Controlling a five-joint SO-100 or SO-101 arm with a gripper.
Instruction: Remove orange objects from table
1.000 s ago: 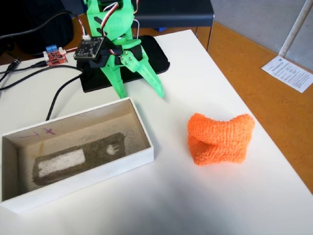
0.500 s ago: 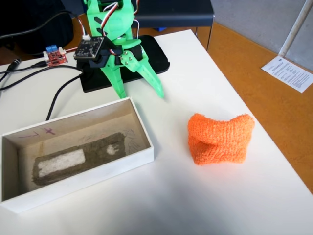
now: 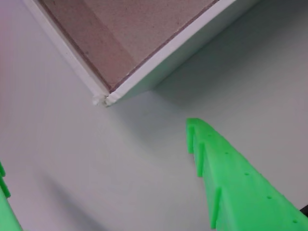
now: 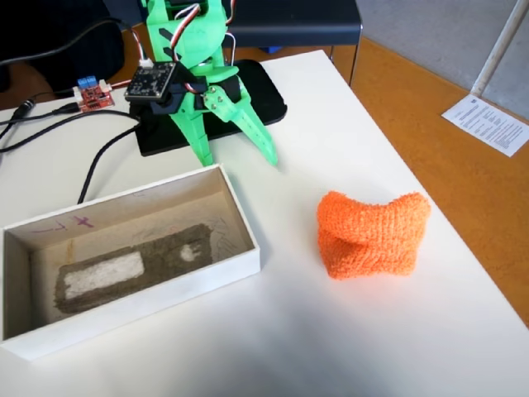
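On the white table [image 4: 347,339], right of centre in fixed view, sits the orange knitted lump [image 4: 372,234], untouched. Green gripper [image 4: 240,159] hangs w/ fingers apart, empty, near the white box [image 4: 244,217] corner; wrist view suggests it's above the surface, probably not touching.

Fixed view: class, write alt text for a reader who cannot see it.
An orange knitted lump sits untouched on a white table, right of a shallow white box. Behind them, a green robot arm's open pincer points down at the tabletop, holding nothing.
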